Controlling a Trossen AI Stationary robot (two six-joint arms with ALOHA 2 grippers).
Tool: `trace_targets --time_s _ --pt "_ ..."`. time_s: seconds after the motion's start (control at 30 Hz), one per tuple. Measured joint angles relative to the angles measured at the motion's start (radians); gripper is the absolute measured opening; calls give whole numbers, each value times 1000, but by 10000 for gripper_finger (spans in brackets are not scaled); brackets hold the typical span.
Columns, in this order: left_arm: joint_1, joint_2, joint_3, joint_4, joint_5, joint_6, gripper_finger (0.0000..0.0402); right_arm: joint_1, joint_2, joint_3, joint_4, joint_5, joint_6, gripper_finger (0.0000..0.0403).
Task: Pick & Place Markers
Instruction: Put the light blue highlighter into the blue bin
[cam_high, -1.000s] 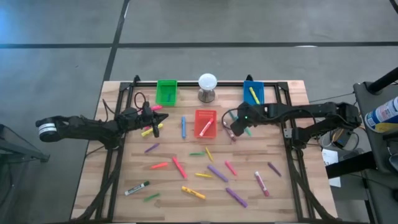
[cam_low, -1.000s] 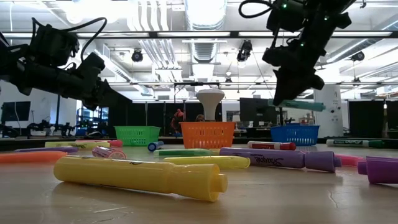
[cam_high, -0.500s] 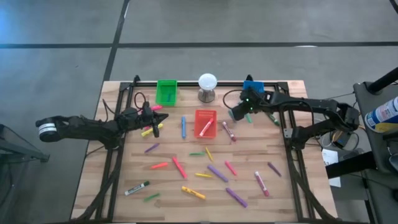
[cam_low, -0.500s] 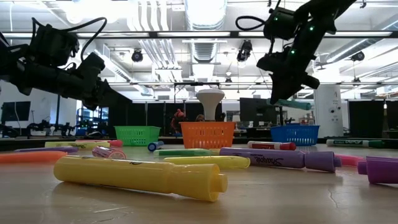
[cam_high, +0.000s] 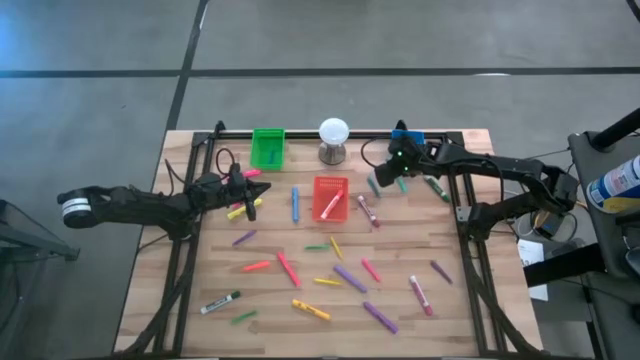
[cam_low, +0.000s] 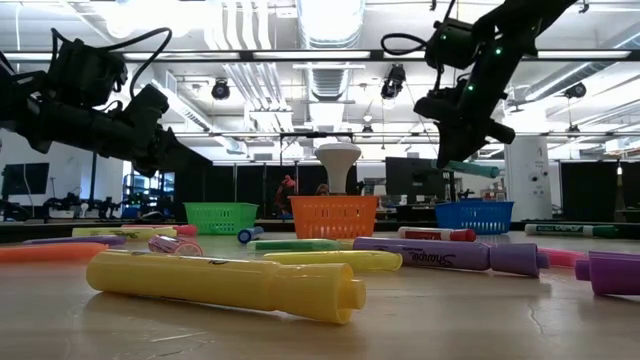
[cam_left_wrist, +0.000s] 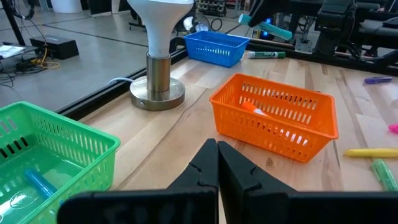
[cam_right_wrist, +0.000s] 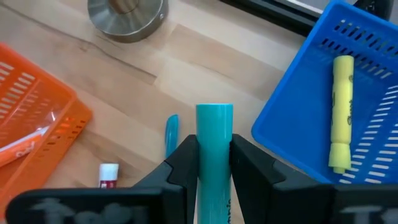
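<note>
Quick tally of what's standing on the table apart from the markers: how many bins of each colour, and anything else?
Green bin: 1
Orange bin: 1
Blue bin: 1
White ball on stand: 1
Total: 4

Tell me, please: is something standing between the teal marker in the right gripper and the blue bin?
Nothing visible does. The right gripper holds the teal marker in the air just beside the blue bin. Between them there is only bare table. The bin holds one yellow marker, with free room around it.
</note>
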Motion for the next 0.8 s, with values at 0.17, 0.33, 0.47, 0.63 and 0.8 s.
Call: trace_targets --time_s 0.17,0.33,0.47,0.63,0.8 --pt "0 0 0 0 0 0 0 -26 0 0 22 0 4 77" --pt "0 0 0 0 0 9 0 -65 0 0 28 0 5 77" --pt "1 0 2 0 0 19 0 -112 0 0 58 0 -25 77" --pt "1 0 3 1 0 18 0 -160 17 0 141 -1 -67 77" --pt "1 0 3 1 0 13 0 -225 45 0 153 3 -95 77"
